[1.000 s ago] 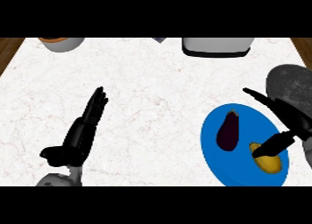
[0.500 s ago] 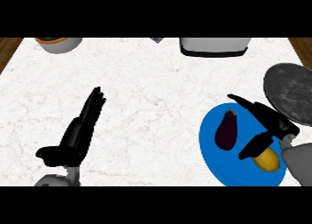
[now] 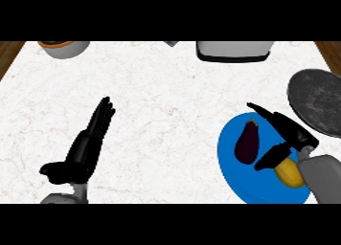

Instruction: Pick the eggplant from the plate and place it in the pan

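Observation:
A dark purple eggplant (image 3: 248, 141) lies on the blue plate (image 3: 233, 172) at the lower right of the head view. Beside it on the plate sits a yellow item (image 3: 290, 172), partly hidden by my right wrist. My right hand (image 3: 289, 134) hovers over the plate just right of the eggplant, open, fingers stretched toward the upper left and thumb pointing down-left; it holds nothing. The dark grey pan (image 3: 323, 102) rests at the right edge, above and right of the plate. At the lower left my left hand (image 3: 85, 148) rests open on the counter.
A grey bowl with an orange rim (image 3: 63, 48) stands at the back left. A white and black appliance (image 3: 233, 50) stands at the back centre-right. Wooden floor shows past the white marble counter's left and right edges.
My right hand has drifted left and nearer over the plate, closing on the eggplant's right side. The whole scene has shifted slightly in view. The left hand stays put.

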Robot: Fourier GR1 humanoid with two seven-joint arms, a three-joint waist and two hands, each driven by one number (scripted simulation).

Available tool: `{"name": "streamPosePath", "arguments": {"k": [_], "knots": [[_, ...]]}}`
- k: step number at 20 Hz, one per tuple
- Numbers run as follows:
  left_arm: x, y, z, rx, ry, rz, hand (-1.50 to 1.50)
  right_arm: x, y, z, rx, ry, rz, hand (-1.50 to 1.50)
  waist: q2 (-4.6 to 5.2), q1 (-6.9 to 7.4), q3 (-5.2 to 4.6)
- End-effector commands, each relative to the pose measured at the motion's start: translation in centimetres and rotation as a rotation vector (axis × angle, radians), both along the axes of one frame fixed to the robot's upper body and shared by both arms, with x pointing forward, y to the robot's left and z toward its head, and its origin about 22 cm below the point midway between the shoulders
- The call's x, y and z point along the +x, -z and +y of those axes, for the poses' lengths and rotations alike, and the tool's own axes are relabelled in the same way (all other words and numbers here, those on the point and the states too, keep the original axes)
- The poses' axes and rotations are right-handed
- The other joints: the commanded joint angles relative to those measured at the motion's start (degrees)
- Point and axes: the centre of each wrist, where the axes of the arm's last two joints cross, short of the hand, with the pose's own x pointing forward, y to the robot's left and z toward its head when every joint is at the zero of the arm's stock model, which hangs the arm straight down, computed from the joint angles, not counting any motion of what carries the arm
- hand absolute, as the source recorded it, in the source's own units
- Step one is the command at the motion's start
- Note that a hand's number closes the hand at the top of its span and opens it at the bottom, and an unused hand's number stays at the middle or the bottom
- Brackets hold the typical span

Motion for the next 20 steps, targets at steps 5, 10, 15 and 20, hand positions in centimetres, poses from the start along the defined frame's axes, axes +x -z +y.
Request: {"name": "streamPosePath", "arguments": {"k": [5,10,15,20], "knots": [[-0.8,-0.7,-1.9,-0.008,-0.004,0.003,0.00,0.2,1.7,1.3,-0.010,-0.003,0.034,-1.50,-0.03,-0.01,0.00],[1.1,-2.3,-0.7,0.006,0.011,-0.010,0.00,1.2,4.7,2.4,-0.021,0.010,0.065,-1.50,0.04,0.08,0.01],[0.4,0.6,0.2,-0.009,0.006,-0.002,0.00,2.5,5.3,-0.1,-0.110,-0.132,0.043,1.50,0.24,0.53,0.03],[0.6,-0.5,0.4,-0.001,-0.009,-0.008,0.00,1.8,6.3,2.6,-0.118,-0.126,0.008,1.50,0.09,0.23,0.02]]}}
